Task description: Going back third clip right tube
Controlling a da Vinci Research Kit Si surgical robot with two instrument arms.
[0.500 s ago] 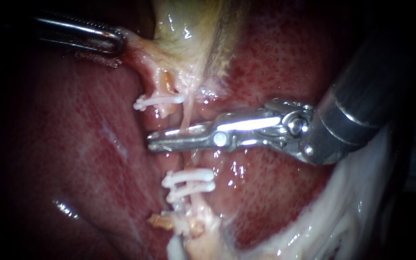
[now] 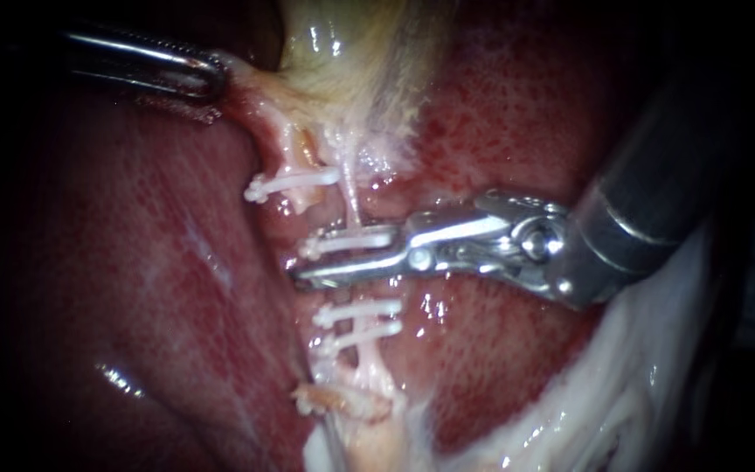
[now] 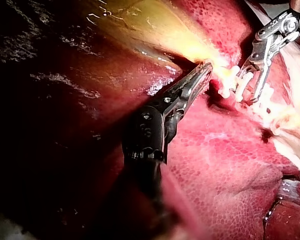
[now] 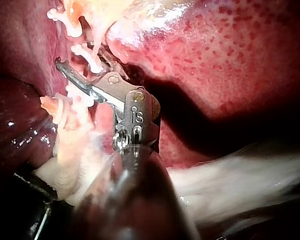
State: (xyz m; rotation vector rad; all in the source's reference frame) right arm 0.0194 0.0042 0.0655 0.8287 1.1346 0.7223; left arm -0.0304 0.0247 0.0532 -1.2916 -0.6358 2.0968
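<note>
Endoscope view: the third clip (image 2: 347,238) sits across the right tube (image 2: 351,199) at frame centre. Our right instrument (image 2: 312,262) has its claw slightly open, gripping nothing; we judge only withdrawal is left. Our left instrument (image 2: 207,77), upper left, has its claw clamped on the gallbladder (image 2: 351,52).

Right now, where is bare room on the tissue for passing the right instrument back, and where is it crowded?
Free: the bare liver left of the clipped tube, below the left instrument; also the liver above the right instrument, beside the gallbladder. Crowded: along the tube, where four clips sit close and the right instrument lies among them.
</note>
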